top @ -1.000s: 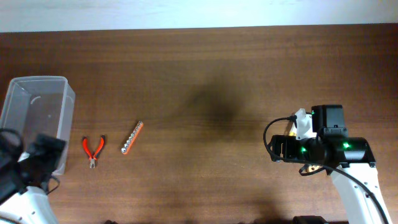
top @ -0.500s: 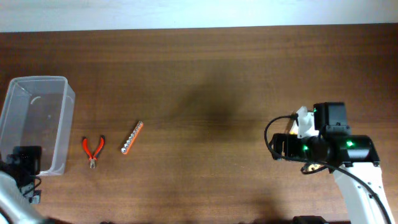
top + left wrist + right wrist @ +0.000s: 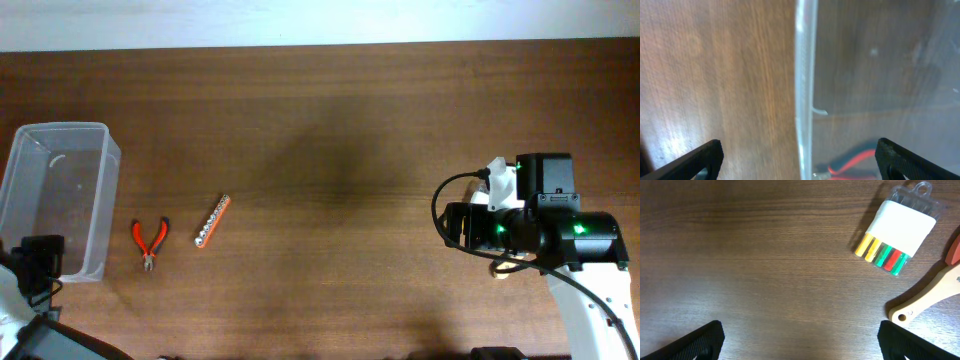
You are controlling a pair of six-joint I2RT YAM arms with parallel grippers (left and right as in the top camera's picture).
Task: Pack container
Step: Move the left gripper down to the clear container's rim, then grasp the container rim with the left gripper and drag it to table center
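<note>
the left gripper hangs wide open and empty at the near short end of the container, whose clear wall runs straight up between the fingers in the wrist view. whether they touch it cannot be told. the likely trouble is here: a drop or a sideways sweep would nudge the light tub, and it would probably skate on the smooth table. the see-through plastic makes its edge easy to misjudge.

the right gripper also stands spread, holding nothing. it hovers over bare wood with a marker pack and a wooden handle ahead of it. both lie well apart from the tub, across the whole table, so a slack pinch on the glossy pack could let it slip on the way over.

just beside the tub lie the pliers and then a socket rail, both flat and thin, so fingers may scrape the wood.

the tub is colourless, rimmed and round-cornered, and looks empty. the pliers have red handles and grey jaws. the rail is an orange strip studded with silvery sockets. the pack is a clear shell with a white card and yellow, green and red pens. the handle is pale and rounded, with a hole at its end.
</note>
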